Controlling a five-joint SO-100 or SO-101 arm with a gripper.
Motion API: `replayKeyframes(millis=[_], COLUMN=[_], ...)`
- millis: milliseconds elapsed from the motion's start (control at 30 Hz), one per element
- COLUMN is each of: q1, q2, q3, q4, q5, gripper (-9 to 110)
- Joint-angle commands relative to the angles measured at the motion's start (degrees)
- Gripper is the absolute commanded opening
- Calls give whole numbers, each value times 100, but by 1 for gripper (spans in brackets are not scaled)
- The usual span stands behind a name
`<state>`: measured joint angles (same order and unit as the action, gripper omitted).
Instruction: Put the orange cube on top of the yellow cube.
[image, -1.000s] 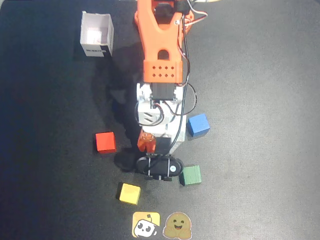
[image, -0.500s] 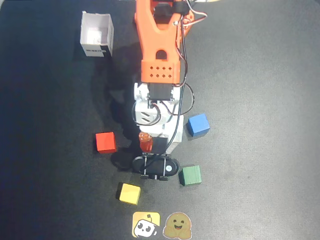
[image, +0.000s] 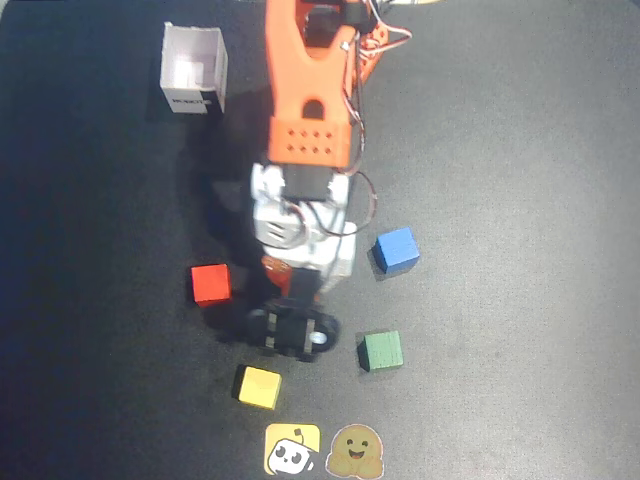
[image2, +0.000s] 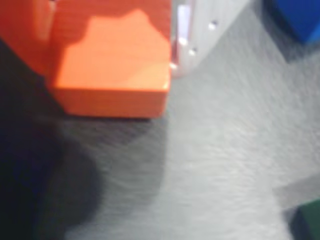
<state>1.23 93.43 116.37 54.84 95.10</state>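
In the overhead view the orange arm (image: 305, 90) reaches down the middle of the dark tabletop (image: 520, 150) from the top edge, its white wrist section and black camera mount hiding most of what lies under them. A sliver of orange shows just below the white section, between it and the black mount; this is the orange cube (image: 275, 268), though its outline cannot be made out from above. The wrist view fills in the rest: the orange cube (image2: 115, 65) sits large in the upper left, its faces squared to the picture, one flat face toward the camera and a narrower face below it. Being a cube, it has no long axis to speak of. A white finger (image2: 200, 35) presses against its right side, and an orange part stands at its left, so the fingers (image2: 112, 55) are clamped on the cube. A shadow lies on the grey surface beneath it.

The yellow cube (image: 259, 386) rests on the tabletop near the bottom of the overhead view, just below and left of the black mount, turned slightly off square. Near it lie a red cube (image: 211, 284) at left, a blue cube (image: 396, 250) and a green cube (image: 381, 350) at right. A white open box (image: 193, 70) stands at upper left.
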Motion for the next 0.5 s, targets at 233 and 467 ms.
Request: replayKeyframes(millis=[233, 467], q1=[448, 598], q2=[580, -88], q3=[-1028, -2057], q4=[835, 1266], q5=[53, 53], gripper=[6, 6])
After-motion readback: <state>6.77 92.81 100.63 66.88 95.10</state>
